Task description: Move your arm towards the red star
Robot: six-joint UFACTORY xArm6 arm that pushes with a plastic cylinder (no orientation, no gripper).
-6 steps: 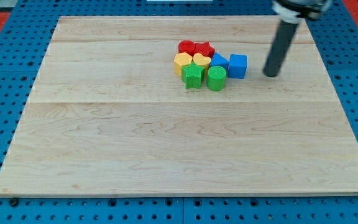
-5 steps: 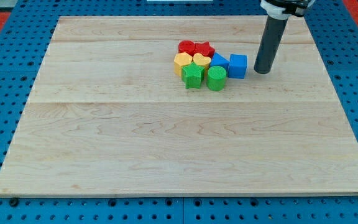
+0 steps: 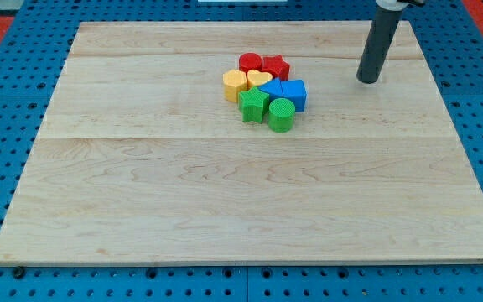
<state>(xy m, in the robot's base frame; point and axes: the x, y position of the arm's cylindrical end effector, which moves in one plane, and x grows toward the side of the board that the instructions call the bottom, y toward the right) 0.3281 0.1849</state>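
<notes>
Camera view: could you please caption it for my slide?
My tip rests on the wooden board, right of the clustered blocks, apart from the red star.

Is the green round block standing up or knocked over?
Standing up. The green cylinder shows its round ribbed top facing up, resting on the wooden board.

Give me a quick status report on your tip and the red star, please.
My tip at the view's right, apart from the cluster. Red star block at cluster's top right, touching red round block. Blue cube sits just below the direct path.
</notes>
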